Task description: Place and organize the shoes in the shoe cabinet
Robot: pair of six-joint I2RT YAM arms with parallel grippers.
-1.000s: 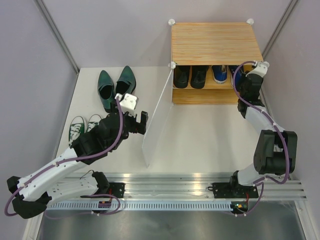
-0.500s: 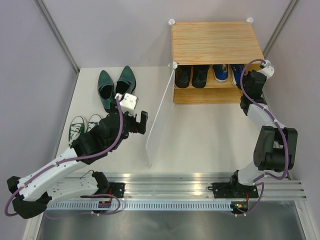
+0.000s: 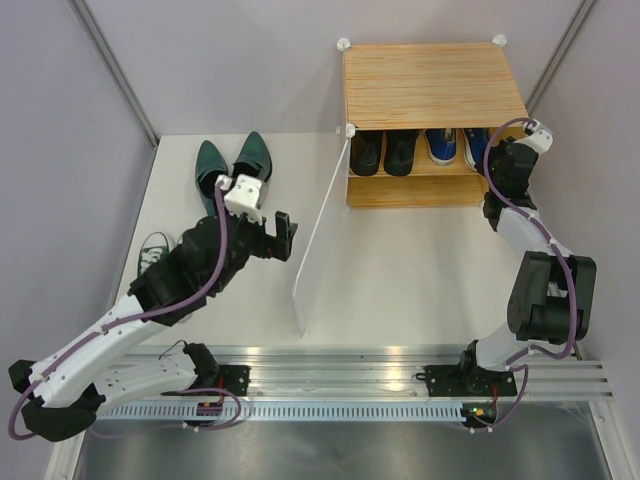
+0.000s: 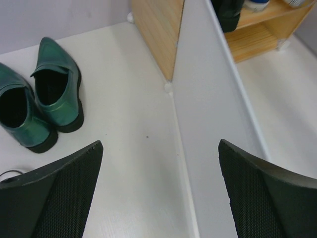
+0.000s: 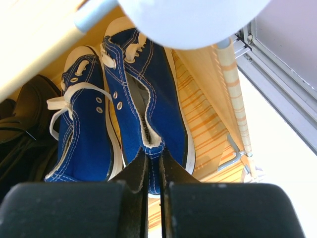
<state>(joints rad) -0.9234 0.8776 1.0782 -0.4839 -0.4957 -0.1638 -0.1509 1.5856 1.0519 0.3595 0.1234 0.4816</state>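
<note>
The wood-grain shoe cabinet (image 3: 430,85) stands at the back right with its white door panel (image 3: 318,235) swung open. On its upper shelf are black dress shoes (image 3: 382,152) and blue sneakers (image 3: 441,146). My right gripper (image 5: 152,161) is shut on the heel of the right-hand blue sneaker (image 5: 148,99), which lies on the shelf beside its mate (image 5: 81,119). My left gripper (image 4: 158,191) is open and empty, well above the table beside the door panel (image 4: 213,114). The dark green pointed shoes (image 3: 230,168) lie at the back left. The green white-toed sneakers (image 3: 150,256) are mostly hidden under my left arm.
Purple walls close in the table on the left, back and right. The cabinet's lower shelf (image 3: 410,190) shows bare wood. In the left wrist view the dark green shoes (image 4: 54,94) lie left of the cabinet corner (image 4: 158,34). Metal rails run along the near edge.
My left arm has risen slightly beside the door panel. My right gripper has turned slightly at the cabinet's upper shelf.
</note>
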